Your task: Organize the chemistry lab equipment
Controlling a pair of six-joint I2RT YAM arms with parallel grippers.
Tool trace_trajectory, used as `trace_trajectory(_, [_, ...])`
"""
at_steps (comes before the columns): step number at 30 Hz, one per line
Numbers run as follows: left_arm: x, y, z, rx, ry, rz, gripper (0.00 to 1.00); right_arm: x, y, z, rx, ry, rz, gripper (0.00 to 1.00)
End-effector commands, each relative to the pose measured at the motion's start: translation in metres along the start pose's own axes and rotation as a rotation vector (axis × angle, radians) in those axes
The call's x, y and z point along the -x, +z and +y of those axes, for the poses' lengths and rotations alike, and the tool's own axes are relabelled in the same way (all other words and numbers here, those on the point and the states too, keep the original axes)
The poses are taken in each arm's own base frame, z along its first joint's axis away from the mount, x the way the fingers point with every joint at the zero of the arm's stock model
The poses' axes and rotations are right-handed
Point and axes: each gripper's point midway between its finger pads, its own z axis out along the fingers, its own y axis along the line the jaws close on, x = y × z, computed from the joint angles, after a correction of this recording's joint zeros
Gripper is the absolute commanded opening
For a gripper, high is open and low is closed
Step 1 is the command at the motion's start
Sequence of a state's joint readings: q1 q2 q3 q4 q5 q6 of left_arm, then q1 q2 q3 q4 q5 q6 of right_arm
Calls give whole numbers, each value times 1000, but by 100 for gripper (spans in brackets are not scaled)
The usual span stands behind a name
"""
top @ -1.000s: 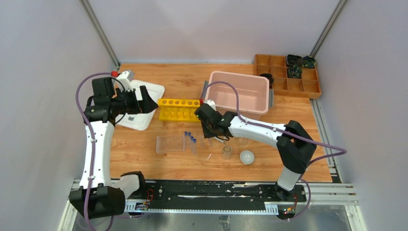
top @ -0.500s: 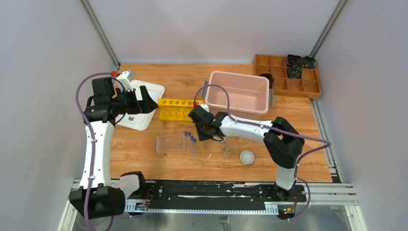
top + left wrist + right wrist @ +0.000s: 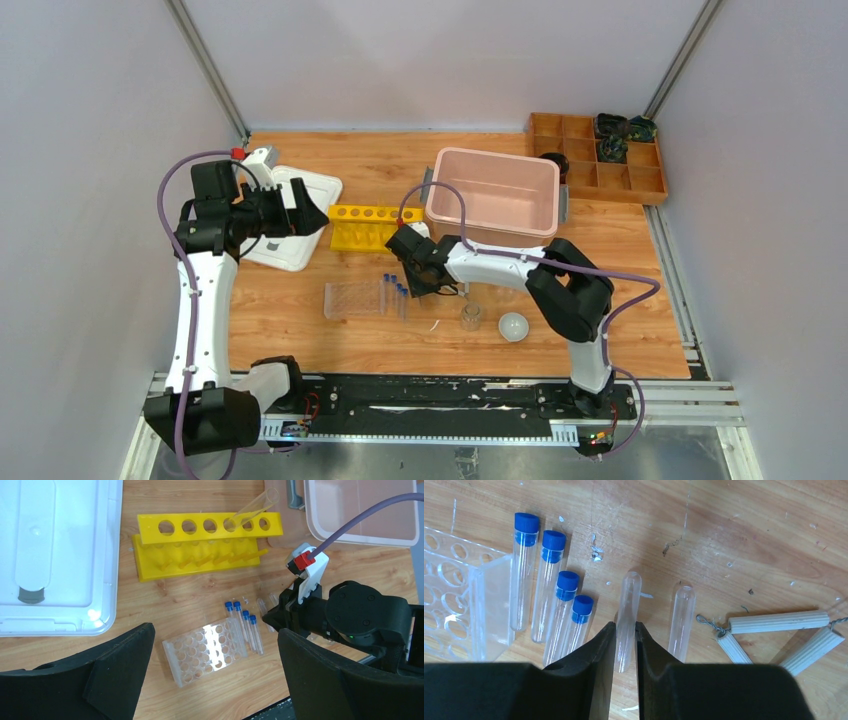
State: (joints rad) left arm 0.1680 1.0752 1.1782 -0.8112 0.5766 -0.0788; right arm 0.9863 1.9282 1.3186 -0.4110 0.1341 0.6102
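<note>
Your right gripper (image 3: 625,630) is open narrowly around 1 bare clear tube (image 3: 629,597), not yet closed on it, low centre in the right wrist view. That tube is lying on the wood. Just right of it lies 1 second bare tube (image 3: 682,617), apart from the fingers.

Left of the one between the fingers are 4 blue-capped tubes (image 3: 549,580), lying side by side with caps toward the top of the frame. The leftmost is right beside the wall of the 1 clear rack (image 3: 454,595) at the left edge. At lower right is 1 white triangle (image 3: 779,621), made of three ribbed rods on wire and lying flat.

In the top view this gripper sits mid-table, just right of the capped tubes. Below and right of it stand 1 glass cup (image 3: 470,317) and 1 white round dish (image 3: 513,326), near each other but not touching. You can't confirm a second cup.

Your left gripper (image 3: 305,215) is spread wide and holds nothing. It is at middle left in the top view, over the right edge of the 1 white lid (image 3: 312,183).

Between the two grippers, toward the top, is 1 yellow rack (image 3: 372,226) with six holes. 1 long clear tube (image 3: 255,507) leans in the fourth hole from the left. There is 1 pink tub (image 3: 495,190) at upper centre-right and 1 wooden tray (image 3: 600,178) in the upper right corner.
</note>
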Motion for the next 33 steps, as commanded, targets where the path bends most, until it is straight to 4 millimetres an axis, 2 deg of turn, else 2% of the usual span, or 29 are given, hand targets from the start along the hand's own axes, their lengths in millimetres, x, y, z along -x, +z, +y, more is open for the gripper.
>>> trace_trajectory(1, [11, -12, -9, -16, 26, -42, 100, 6, 1, 6, -13, 7, -16, 25])
trace_trajectory(11, [12, -18, -15, -24, 33, -56, 100, 1, 14, -2, -69, -14, 11, 28])
trace_trajectory(15, [14, -20, -18, -32, 38, -66, 100, 4, 13, -1, -67, -13, 6, 17])
trace_trajectory(18, [16, -23, -21, -43, 44, -70, 100, 13, 4, 4, -47, -4, -18, 2])
trace_trajectory(23, [14, -25, -26, -65, 62, -69, 100, 45, -36, 22, 37, 25, -124, 0])
trace_trajectory(28, [3, -28, -41, -161, 99, -48, 99, 94, -103, 56, 187, 31, -329, 0])
trace_trajectory(30, [-2, -30, -50, -213, 109, -44, 96, 114, -134, 72, 268, 32, -422, 0])
trace_trajectory(33, [-8, -34, -61, -281, 148, -48, 92, 137, -171, 93, 376, 48, -534, 0])
